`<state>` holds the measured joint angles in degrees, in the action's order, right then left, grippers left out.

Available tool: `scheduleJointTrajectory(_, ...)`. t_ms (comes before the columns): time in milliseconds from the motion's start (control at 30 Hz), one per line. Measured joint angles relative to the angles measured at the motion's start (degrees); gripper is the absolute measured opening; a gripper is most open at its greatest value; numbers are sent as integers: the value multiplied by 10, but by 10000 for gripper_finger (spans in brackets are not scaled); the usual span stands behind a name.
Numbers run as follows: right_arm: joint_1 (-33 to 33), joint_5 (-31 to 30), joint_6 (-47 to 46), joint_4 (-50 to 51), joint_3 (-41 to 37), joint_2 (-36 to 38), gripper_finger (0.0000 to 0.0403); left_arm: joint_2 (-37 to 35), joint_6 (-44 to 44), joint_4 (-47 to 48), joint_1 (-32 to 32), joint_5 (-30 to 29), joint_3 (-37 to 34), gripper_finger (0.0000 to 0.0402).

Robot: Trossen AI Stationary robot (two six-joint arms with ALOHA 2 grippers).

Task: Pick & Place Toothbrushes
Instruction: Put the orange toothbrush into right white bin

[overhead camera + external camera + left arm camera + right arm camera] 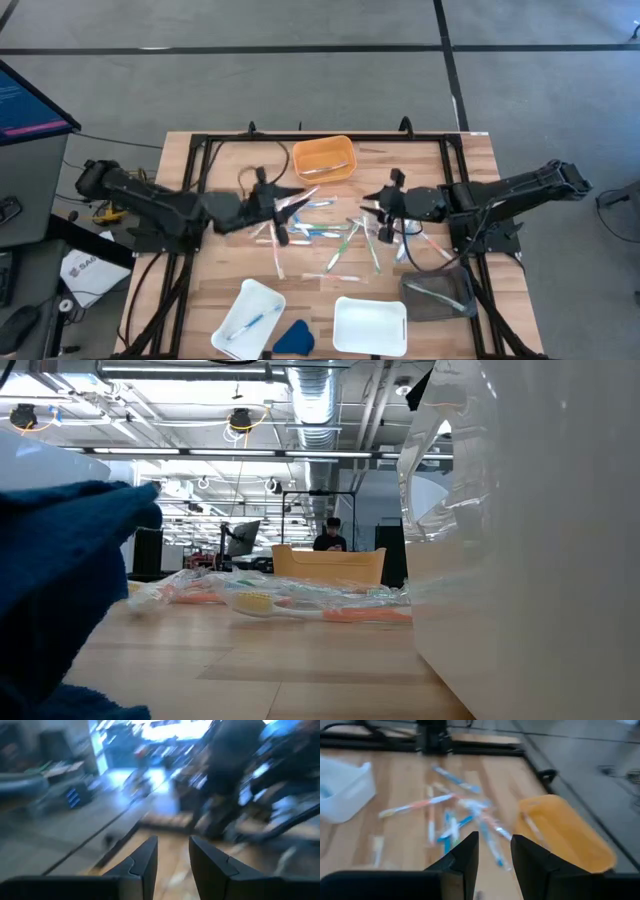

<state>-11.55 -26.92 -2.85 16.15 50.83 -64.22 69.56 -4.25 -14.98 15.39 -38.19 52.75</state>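
Note:
Many thin toothbrushes (322, 228) in blue, green, pink and white lie loose in the middle of the wooden table; they also show in the right wrist view (451, 822) and the low view (300, 605). My left gripper (288, 212) hovers at the pile's left edge. In its own blurred view the fingers (173, 856) stand apart with nothing between them. My right gripper (372, 210) hovers at the pile's right side, above the toothbrushes, open (495, 851) and holding nothing. One blue toothbrush (252, 322) lies in the near left white tray (240, 300).
An orange tray (323, 158) sits at the far middle, a second white tray (370, 322) at the near middle and a dark see-through tray (440, 293) at the near right. A dark-blue cloth (293, 337) lies between the white trays. A black frame (200, 150) borders the table.

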Motion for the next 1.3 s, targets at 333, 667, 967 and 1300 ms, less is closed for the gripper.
scheduleJointTrajectory(333, 47, -2, 16, -8, 0, 1, 107, 0, -58, -43, -104, 206, 0, 104)
scheduleJointTrajectory(667, 111, 88, 147, -100, 0, 0, 107, 3, -75, -45, -173, 207, 0, 104)
scheduleJointTrajectory(967, 218, 210, 258, -130, 0, 0, 107, 59, -119, -112, -278, 354, 0, 104)
scheduleJointTrajectory(1300, 347, 355, 320, -234, 0, -45, 107, 209, -145, -344, -362, 457, -1, 104)
